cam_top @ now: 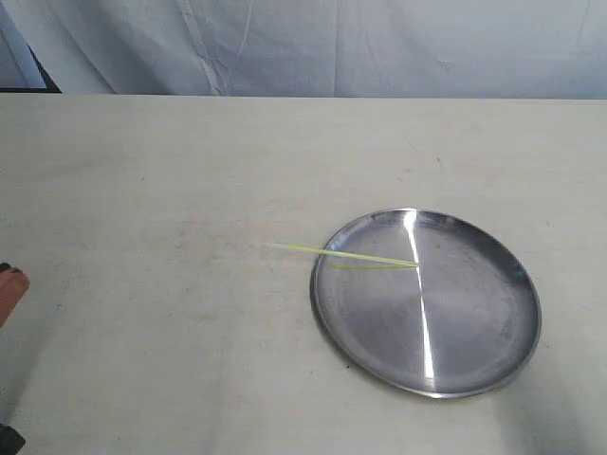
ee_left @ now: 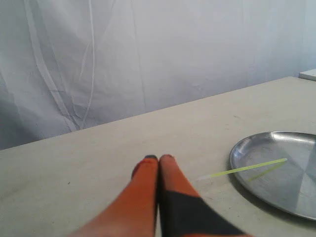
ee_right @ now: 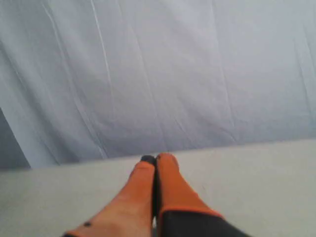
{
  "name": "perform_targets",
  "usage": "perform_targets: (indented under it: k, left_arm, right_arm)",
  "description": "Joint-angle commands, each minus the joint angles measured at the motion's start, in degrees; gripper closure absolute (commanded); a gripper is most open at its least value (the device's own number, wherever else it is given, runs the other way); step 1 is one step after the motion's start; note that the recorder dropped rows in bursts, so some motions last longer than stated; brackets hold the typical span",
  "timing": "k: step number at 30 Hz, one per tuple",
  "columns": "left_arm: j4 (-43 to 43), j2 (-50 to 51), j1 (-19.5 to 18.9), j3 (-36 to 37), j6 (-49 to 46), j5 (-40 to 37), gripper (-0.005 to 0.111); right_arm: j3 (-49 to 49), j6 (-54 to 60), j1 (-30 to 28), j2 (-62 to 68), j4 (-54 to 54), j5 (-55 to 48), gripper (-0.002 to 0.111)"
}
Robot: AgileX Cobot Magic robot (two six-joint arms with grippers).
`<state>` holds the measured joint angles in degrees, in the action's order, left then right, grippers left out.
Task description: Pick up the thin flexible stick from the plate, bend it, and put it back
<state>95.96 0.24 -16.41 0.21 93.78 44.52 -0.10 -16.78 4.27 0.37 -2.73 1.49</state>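
A round shiny silver plate [cam_top: 474, 322] lies on the table at the right of the exterior view. The thin yellow-green stick [cam_top: 356, 256] rests across its left rim: one end sits near the plate's middle, the pale tip juts out over the table to the left. In the left wrist view the stick [ee_left: 247, 169] and the plate [ee_left: 276, 173] show off to one side of my left gripper [ee_left: 158, 159], which is shut and empty, well apart from both. My right gripper [ee_right: 156, 159] is shut on nothing, over bare table; only its own view shows it.
The table [cam_top: 190, 190] is pale beige, with a white cloth backdrop [cam_top: 313, 47] behind its far edge. An orange fingertip [cam_top: 9, 289] of the left gripper pokes in at the left edge of the exterior view. A white glare streak [cam_top: 422, 303] crosses the plate.
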Motion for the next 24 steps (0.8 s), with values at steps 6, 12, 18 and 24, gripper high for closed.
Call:
perform_targets:
  k: [6,12,18,24]
  left_arm:
    - [-0.46,-0.24,-0.01,-0.21,0.07,0.11,0.107]
    - [-0.46,-0.24,-0.01,-0.21,0.07,0.11,0.107]
    - [-0.46,-0.24,-0.01,-0.21,0.07,0.11,0.107]
    - [-0.46,-0.24,-0.01,-0.21,0.07,0.11,0.107]
  right_arm:
    - [-2.04,-0.67,-0.25,-0.37,40.01,18.75,0.108]
    - [-3.10,1.53,-0.25,3.77,48.92,39.29,0.108]
    - [-11.16,21.67,-0.25,12.47,40.00,37.67,0.108]
    - [-33.60,55.12,-0.25,39.92,34.28,12.14,0.108]
